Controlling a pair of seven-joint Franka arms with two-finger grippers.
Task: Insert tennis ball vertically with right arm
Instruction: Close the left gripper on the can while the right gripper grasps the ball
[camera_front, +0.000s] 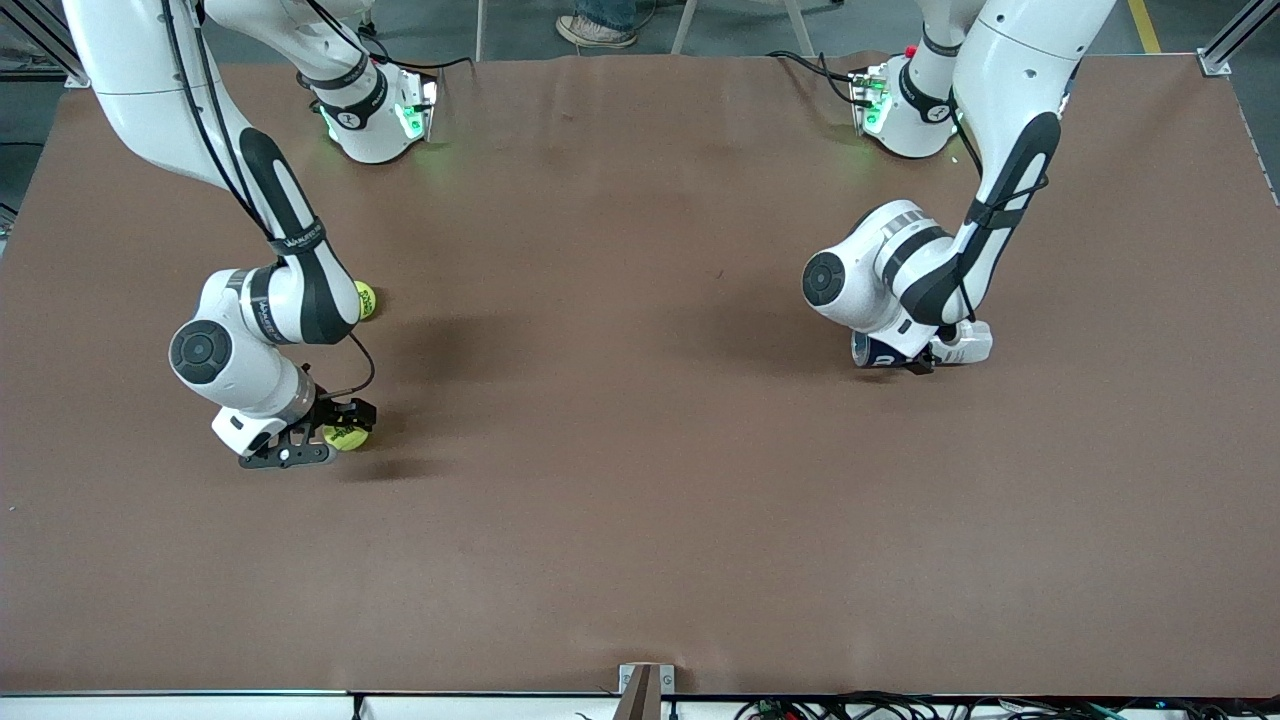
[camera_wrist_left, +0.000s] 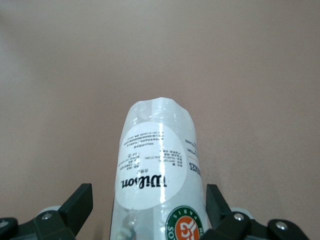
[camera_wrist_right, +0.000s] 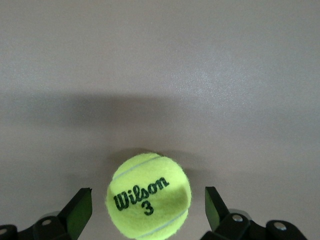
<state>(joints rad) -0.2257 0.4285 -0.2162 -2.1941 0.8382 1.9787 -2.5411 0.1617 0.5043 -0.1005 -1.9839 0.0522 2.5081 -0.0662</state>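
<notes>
Below, brown table (camera_front: 640, 520); right hand (camera_front: 335, 437) spread around tennis ball (camera_wrist_right: 149, 195); left hand (camera_wrist_left: 150, 210) spread around can (camera_wrist_left: 160, 180).

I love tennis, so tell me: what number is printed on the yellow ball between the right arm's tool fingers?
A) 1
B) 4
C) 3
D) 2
C: in the right wrist view the ball reads "Wilson" with a 3 printed under it, and it sits on the table between the open fingers of the right tool.
</notes>
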